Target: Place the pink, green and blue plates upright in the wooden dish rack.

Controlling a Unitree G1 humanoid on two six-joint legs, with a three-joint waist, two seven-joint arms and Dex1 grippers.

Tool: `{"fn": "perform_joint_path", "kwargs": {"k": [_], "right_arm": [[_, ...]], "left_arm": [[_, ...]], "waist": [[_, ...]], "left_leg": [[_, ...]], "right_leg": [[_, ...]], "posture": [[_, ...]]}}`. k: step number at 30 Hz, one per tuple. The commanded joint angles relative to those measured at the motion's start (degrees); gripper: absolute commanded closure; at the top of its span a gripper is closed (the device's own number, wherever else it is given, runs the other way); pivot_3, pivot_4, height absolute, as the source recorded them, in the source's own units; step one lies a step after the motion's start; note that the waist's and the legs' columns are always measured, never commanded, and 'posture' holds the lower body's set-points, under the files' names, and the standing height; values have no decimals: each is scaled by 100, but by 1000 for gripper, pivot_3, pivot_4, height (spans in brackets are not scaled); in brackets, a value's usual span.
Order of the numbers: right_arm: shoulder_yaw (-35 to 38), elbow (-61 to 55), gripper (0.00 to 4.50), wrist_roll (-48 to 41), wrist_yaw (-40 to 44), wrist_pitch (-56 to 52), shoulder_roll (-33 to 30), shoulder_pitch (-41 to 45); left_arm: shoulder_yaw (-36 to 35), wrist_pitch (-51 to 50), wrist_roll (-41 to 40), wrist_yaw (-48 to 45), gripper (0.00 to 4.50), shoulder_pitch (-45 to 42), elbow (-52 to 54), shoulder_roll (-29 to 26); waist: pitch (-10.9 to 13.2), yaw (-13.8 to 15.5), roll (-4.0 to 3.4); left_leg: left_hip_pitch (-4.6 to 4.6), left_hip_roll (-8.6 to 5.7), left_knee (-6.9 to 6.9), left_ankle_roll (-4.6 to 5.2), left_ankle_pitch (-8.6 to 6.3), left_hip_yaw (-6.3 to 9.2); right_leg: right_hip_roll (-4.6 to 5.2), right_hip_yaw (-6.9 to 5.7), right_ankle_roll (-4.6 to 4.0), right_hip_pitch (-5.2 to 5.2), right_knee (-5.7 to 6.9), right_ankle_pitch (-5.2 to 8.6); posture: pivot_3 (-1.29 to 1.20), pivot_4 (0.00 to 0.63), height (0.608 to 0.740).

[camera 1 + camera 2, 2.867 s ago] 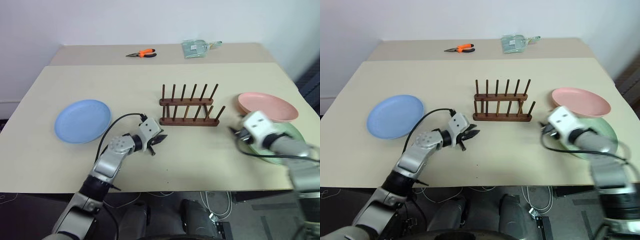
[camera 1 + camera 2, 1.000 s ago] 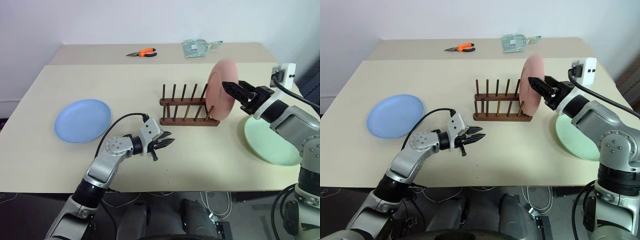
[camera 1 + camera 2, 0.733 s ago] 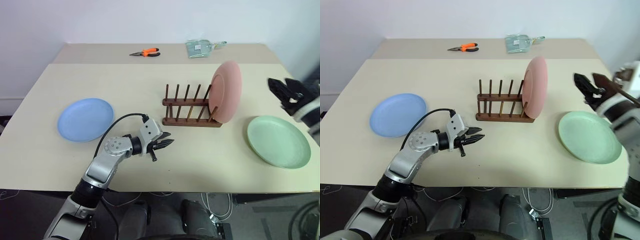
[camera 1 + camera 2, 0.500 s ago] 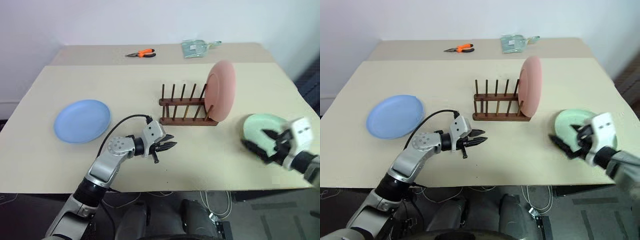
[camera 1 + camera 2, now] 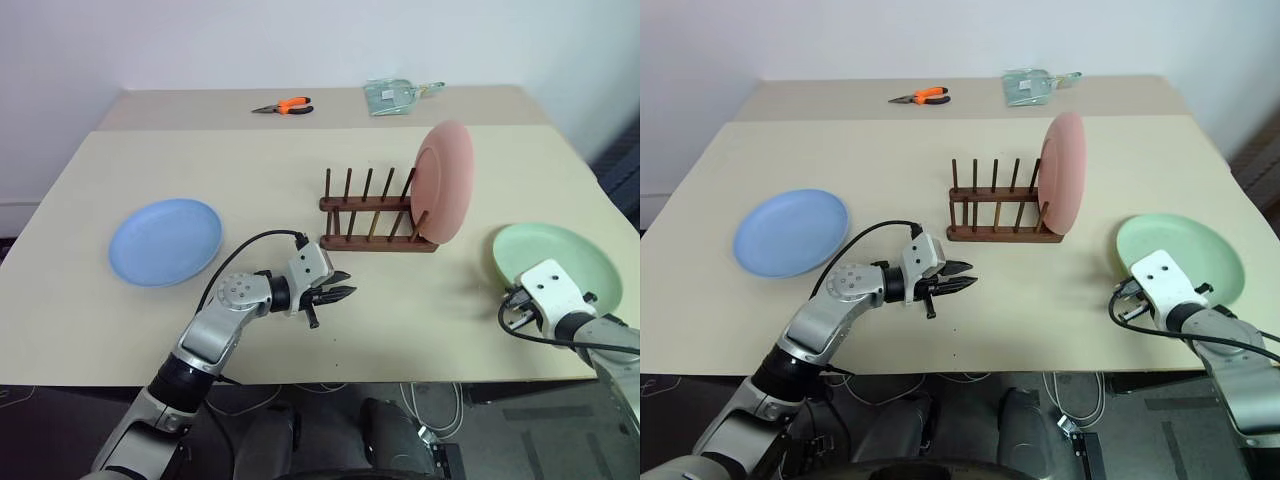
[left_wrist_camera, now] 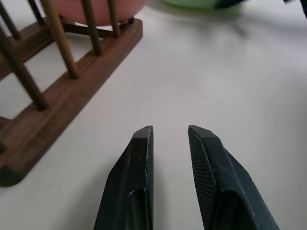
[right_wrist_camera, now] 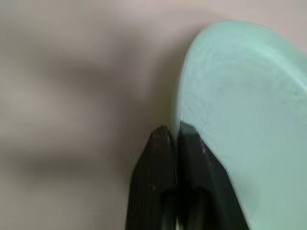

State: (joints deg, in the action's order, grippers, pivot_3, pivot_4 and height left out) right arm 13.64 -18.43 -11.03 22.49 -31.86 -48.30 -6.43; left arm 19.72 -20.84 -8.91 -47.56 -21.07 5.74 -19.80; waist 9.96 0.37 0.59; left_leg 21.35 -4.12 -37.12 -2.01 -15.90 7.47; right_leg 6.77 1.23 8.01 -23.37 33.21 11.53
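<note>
Sitting at lower right, the right gripper, fingers pressed together, meets the green plate's near-left rim

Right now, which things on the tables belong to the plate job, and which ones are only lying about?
Belong to the job:
pink plate
green plate
blue plate
wooden dish rack

Only lying about:
orange-handled pliers
clear plastic packet
</note>
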Motion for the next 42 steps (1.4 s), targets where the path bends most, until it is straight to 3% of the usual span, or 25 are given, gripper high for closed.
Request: {"fn": "perform_joint_path", "kwargs": {"k": [1, 4, 7, 12, 15, 21, 34, 37, 41, 42], "right_arm": [[890, -350, 4485, -617, -234, -34, 390, 906], [2003, -506, 4485, -2597, -439, -797, 990, 2188], [2638, -629, 4485, -4720, -831, -1372, 1117, 3264], [2271, -783, 4485, -7409, -1777, -1450, 1208, 4379], [1596, -865, 4485, -8309, -2460, -1190, 1574, 4817], [314, -651, 4485, -8172, -3424, -1063, 2256, 4757], [-33, 326, 4485, -7722, -3338, -1138, 2331, 4469], [-125, 460, 3542, -7332, -3231, -1132, 2310, 4473], [-290, 333, 1543, -6201, -2845, -871, 2087, 4597], [-318, 231, 1085, -5848, -2641, -753, 1954, 4686]], "left_arm": [[-2, 108, 26, 27, 3364, -38, 184, 28], [-24, 111, 7, 40, 3364, -26, 187, 37], [-65, 114, -17, 55, 3364, -4, 182, 45], [-176, 111, -79, 87, 3364, 85, 183, 28], [-398, 42, -183, 79, 3364, 238, 170, -110], [-907, -122, -490, 19, 3364, 558, 388, -483], [-1023, -362, -600, 233, 3364, 742, 812, -568], [-1019, -386, -595, 258, 3364, 747, 857, -581], [-1081, -459, -658, 272, 3364, 747, 880, -616], [-1187, -494, -732, 312, 3114, 732, 863, -595]], "waist": [[2, -9, -11], [7, 15, -13], [8, 53, -11], [8, 33, -11], [7, -20, -14], [6, -83, -15], [7, -22, -16], [7, -26, -17], [7, -29, -17], [7, -27, -17]], "left_leg": [[0, 1, 0, 0, 0, 1], [4, 1, 1, 1, 0, 6], [7, -2, 4, 1, 0, 21], [8, -1, 11, 2, 0, 27], [3, 3, 12, 2, 0, 24], [6, 3, 15, 2, 0, 31], [5, -1, 15, 2, 0, 20], [6, -1, 16, 2, 0, 20], [6, -2, 16, 2, 0, 18], [6, -2, 16, 2, 0, 18]], "right_leg": [[-1, 0, 0, -1, 1, -1], [-1, -1, -1, -3, 0, -2], [-1, -7, -15, -1, -2, -15], [1, -12, -21, 0, -8, -13], [0, -10, -23, -1, -6, -14], [-1, -9, -24, -12, 5, -14], [-6, -6, -24, -13, 3, -14], [-6, -6, -24, -15, 4, -14], [-6, -6, -23, -15, 4, -14], [-6, -6, -23, -16, 4, -14]], "posture": [[0, 150, 740], [0, 150, 740], [0, 150, 740], [0, 150, 740], [0, 150, 740], [0, 150, 740], [0, 150, 740], [0, 150, 740], [0, 150, 740], [0, 150, 740]]}}
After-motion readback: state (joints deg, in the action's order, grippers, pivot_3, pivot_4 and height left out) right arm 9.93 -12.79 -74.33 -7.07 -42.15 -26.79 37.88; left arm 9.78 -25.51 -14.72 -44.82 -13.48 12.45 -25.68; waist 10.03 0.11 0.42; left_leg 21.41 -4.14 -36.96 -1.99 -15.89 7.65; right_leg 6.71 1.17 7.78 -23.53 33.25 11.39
